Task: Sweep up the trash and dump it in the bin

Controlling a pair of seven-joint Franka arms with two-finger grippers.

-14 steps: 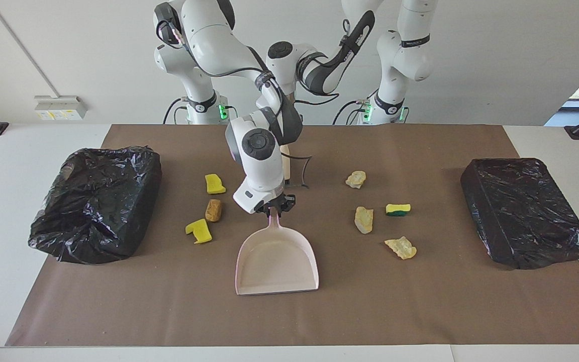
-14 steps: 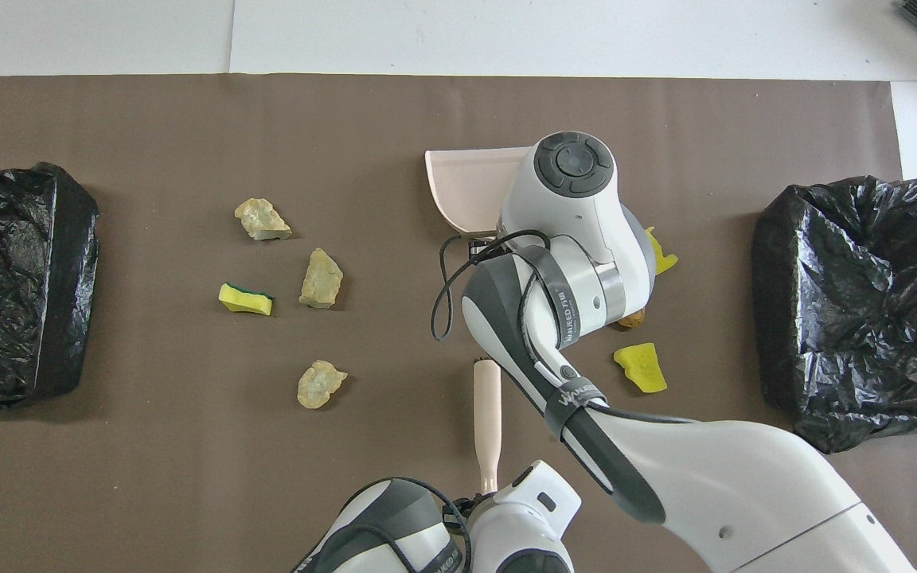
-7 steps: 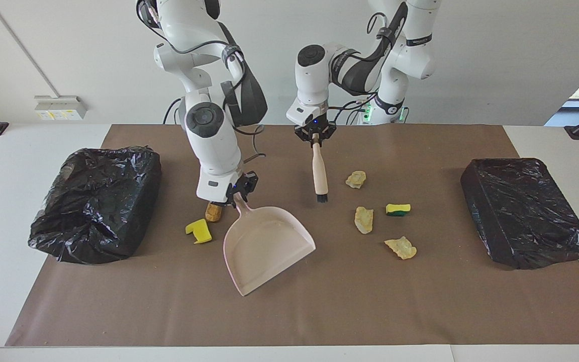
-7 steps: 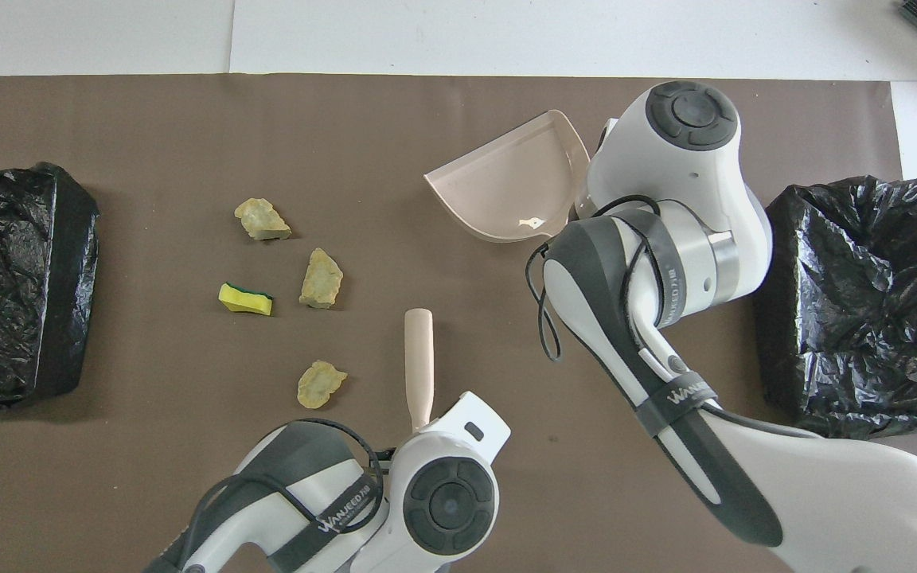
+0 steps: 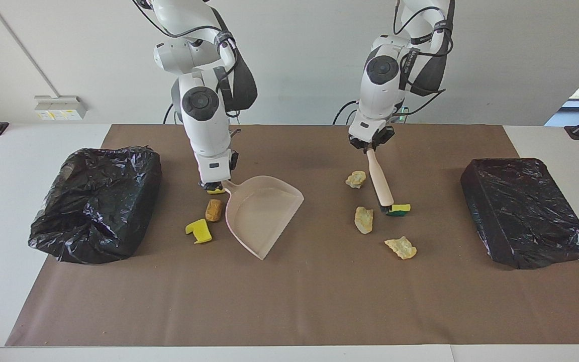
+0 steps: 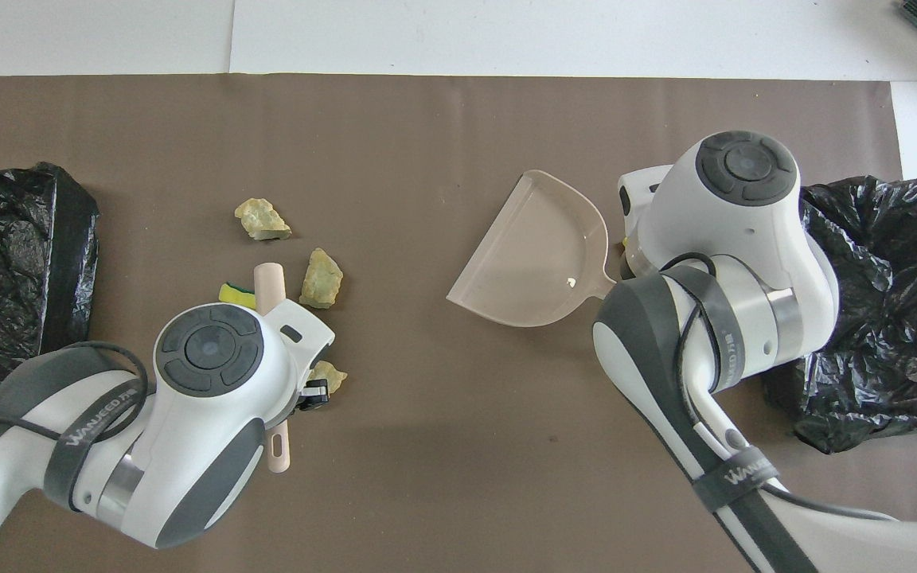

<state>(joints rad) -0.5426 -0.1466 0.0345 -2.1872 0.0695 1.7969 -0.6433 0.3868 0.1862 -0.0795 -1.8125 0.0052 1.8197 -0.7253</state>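
Arms split: brush went to the trash, dustpan swung aside

Left hand, clenched on the brush, carried its bristles against the yellow-green chunk. Right hand, gripping the dustpan handle, turned the mouth toward that cluster. All seven chunks still lay on the worktop; sweeping could start.

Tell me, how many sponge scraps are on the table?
7. Beside the dustpan: half-hidden yellow scrap, brown scrap, notched yellow scrap. Around the brush: green-backed scrap at its bristles, pale scrap nearest the robots, pale scrap beside the bristles, yellowish scrap farthest from them. None looks fully hidden.
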